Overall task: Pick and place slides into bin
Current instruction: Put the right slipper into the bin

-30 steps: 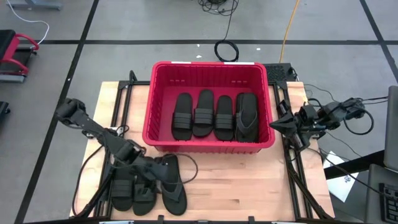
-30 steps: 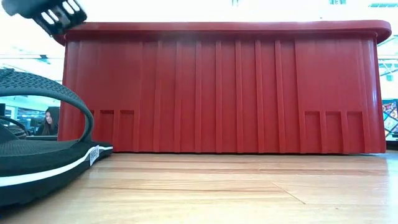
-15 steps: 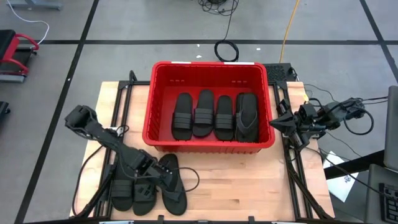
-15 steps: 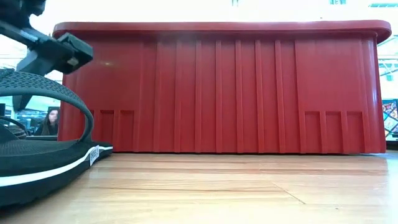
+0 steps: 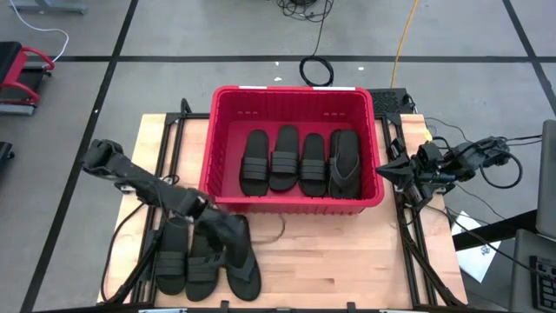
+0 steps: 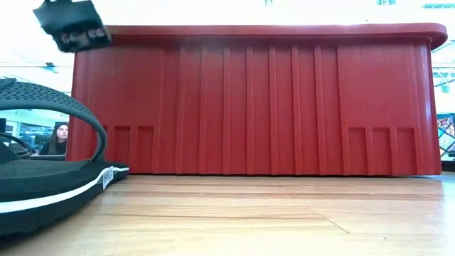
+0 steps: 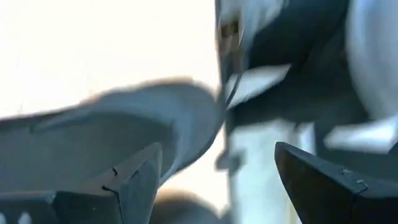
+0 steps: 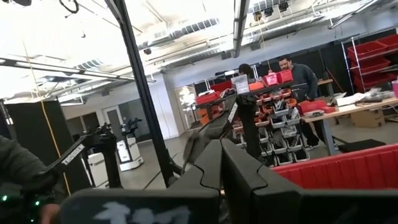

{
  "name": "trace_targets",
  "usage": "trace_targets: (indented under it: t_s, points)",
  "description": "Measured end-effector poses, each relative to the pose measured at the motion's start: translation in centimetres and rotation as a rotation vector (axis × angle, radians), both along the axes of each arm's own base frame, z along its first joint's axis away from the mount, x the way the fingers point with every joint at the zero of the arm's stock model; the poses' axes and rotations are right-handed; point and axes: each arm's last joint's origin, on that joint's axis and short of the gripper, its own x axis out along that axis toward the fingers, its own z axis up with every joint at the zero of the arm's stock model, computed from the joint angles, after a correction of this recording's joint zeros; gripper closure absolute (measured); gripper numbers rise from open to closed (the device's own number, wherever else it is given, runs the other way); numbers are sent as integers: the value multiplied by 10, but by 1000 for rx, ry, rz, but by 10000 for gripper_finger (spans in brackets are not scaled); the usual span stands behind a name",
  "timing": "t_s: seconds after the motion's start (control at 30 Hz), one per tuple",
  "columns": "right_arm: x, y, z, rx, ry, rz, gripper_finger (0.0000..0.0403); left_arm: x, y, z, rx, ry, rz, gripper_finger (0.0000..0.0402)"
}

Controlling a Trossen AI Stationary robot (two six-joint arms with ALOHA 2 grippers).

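The red bin [image 5: 213,139] stands at the table's far middle, and four black slides [image 5: 300,163] lie side by side on its floor. More black slides [image 5: 187,261] lie flat on their soles in a cluster at the near left, and a flip-flop [image 6: 43,171] fills the low view's left. My left gripper [image 5: 224,233] hovers open over the cluster's far right and holds nothing. It also shows in the low view [image 6: 71,25] and in the blurred left wrist view [image 7: 216,149]. My right gripper [image 5: 387,171] waits shut at the bin's right side and also shows in the right wrist view [image 8: 221,158].
Bare wood [image 5: 330,261] lies in front of the bin, to the right of the slide cluster. The bin's tall near wall [image 6: 256,99] stands between the cluster and the slides inside. Cables trail off the table's right side [image 5: 486,161]. People show in the room behind.
My left gripper dipped toward the slide cluster and has risen again, ending a little farther toward the table's right edge. The slides lie where they were.
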Motion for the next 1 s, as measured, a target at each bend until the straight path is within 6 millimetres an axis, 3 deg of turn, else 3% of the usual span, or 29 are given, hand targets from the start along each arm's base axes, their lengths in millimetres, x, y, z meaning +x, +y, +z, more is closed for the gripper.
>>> trace_targets:
  t_s: [0.13, 0.27, 0.57, 0.8, 1.0]
  points:
    - [0, 0, 0, 1, -2, 1, 403, 17, 8, 15, -162, -35, 286, 94]
    - [-2, 0, 2, -3, -21, 35, 403, 29, 5, 14, -252, -30, 497, 94]
    - [-6, -1, 8, 15, -89, 47, 403, 26, -29, -16, -195, 79, 541, 94]
    - [-10, -3, 18, 65, -194, 46, 403, 24, -26, -40, -107, 231, 750, 94]
    - [-11, -4, 20, 54, -216, 39, 403, 27, -28, -50, -172, 334, 871, 94]
